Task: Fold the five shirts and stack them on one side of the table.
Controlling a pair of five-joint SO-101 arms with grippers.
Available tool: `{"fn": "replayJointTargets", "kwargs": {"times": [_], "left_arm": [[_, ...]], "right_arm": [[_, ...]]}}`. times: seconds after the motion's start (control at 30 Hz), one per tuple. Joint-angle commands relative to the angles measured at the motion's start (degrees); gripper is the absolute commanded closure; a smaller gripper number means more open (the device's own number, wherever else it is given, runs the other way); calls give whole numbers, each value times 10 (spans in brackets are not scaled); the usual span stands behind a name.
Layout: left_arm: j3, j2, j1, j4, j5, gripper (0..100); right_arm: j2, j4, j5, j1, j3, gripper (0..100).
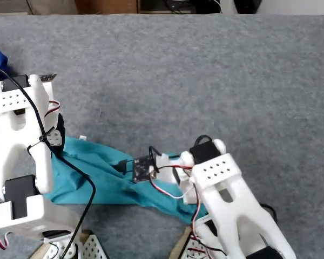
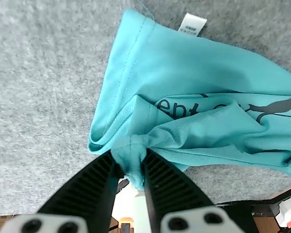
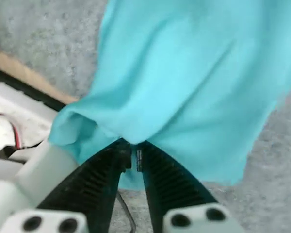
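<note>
Grey felt table bears a limp, light teal shirt; my left gripper and right gripper clamp its bunched edges, probably the surest hold.

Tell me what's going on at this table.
Two robot arms are handling one teal fabric shirt with dark print. The left gripper is shut on a bunched edge of it, on the side where its small white label sits. The right gripper is shut on another fold. The shirt is crumpled, not yet folded, and runs between the two arms over the grey felt-like table.
</note>
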Motion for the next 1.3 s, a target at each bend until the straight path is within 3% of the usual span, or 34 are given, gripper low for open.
{"fn": "replayJointTargets", "kwargs": {"times": [0.0, 0.2, 0.43, 0.57, 0.67, 1.03, 1.27], "left_arm": [[-22, -22, -5, 6, -1, 981], [-21, -22, -8, 6, -1, 981], [-21, -22, -8, 6, -1, 981], [-21, -22, -7, 6, -1, 981], [-21, -22, -7, 6, -1, 981], [-21, -22, -7, 6, -1, 981], [-21, -22, -5, 6, -1, 981]], "right_arm": [[-12, -1, -27, -7, -45, 961], [-12, 3, -39, -2, -76, 962], [-12, 21, -31, 64, -113, 958], [-23, 130, 5, 16, -115, 958], [-78, 136, -4, 4, -90, 958], [-124, 30, -9, 3, 35, 956], [-124, -29, -17, 1, 97, 831]]}}
